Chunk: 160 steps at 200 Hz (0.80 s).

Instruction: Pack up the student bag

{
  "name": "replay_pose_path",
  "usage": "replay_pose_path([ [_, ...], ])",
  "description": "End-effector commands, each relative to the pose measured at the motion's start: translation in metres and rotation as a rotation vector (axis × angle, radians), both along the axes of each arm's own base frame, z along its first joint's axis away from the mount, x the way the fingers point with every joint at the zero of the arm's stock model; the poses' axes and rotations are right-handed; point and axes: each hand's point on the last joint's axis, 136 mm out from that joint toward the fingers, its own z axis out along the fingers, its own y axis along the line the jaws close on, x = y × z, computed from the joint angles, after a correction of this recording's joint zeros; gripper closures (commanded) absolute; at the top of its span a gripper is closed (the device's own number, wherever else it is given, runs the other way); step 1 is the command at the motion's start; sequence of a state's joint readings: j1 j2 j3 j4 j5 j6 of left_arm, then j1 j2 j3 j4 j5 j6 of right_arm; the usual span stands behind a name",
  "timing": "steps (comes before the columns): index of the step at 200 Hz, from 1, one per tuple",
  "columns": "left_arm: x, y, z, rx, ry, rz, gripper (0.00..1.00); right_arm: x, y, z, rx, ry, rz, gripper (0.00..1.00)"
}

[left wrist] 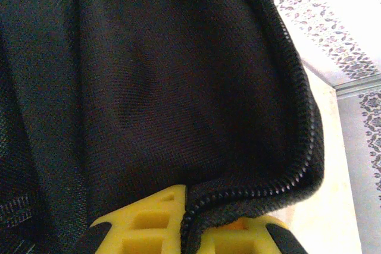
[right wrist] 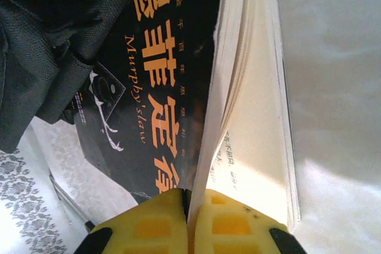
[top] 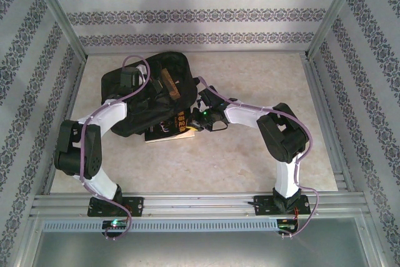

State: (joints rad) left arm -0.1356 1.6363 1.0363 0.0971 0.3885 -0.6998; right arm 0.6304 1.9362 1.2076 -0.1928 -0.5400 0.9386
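The large black soft fabric backpack (top: 180, 70) lies on the beige table top (top: 250, 167), left of centre in the top view, towards the upper part of the frame. Left gripper (left wrist: 187, 233): jaws clamped tight on the backpack's zip edge, at the bottom of the left wrist view. Right gripper (right wrist: 189, 221): jaws closed on the cover edge of a black paperback book with orange lettering (right wrist: 161, 87), which lies at the backpack's lower edge, partly covered by its fabric
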Motion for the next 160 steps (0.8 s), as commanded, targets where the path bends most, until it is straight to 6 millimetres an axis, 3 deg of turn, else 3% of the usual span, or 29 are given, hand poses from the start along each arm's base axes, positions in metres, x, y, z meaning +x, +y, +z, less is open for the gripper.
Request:
replay_pose_path([
  [1, -0.012, -0.001, 0.017, 0.017, 0.006, -0.024, 0.96, -0.011, -0.019, 0.005, -0.052, -0.052, 0.039, 1.0],
  [29, -0.019, -0.003, 0.032, 0.041, 0.001, -0.063, 0.82, -0.033, -0.042, 0.006, -0.072, -0.078, 0.082, 1.0],
  [64, -0.039, -0.032, 0.045, 0.112, -0.001, -0.202, 0.68, -0.062, -0.061, 0.028, -0.1, -0.177, 0.196, 1.0],
  [88, -0.06, -0.053, 0.057, 0.22, -0.031, -0.316, 0.4, -0.07, -0.08, 0.053, -0.174, -0.294, 0.255, 1.0],
  [102, -0.07, -0.061, 0.077, 0.228, -0.104, -0.366, 0.3, -0.072, -0.083, 0.071, -0.191, -0.391, 0.292, 1.0],
  [137, -0.092, -0.069, 0.126, 0.246, -0.308, -0.453, 0.28, -0.073, -0.085, 0.111, -0.228, -0.607, 0.393, 1.0],
  [160, -0.103, -0.073, 0.122, 0.315, -0.404, -0.536, 0.3, -0.076, -0.081, 0.132, -0.206, -0.755, 0.472, 1.0],
])
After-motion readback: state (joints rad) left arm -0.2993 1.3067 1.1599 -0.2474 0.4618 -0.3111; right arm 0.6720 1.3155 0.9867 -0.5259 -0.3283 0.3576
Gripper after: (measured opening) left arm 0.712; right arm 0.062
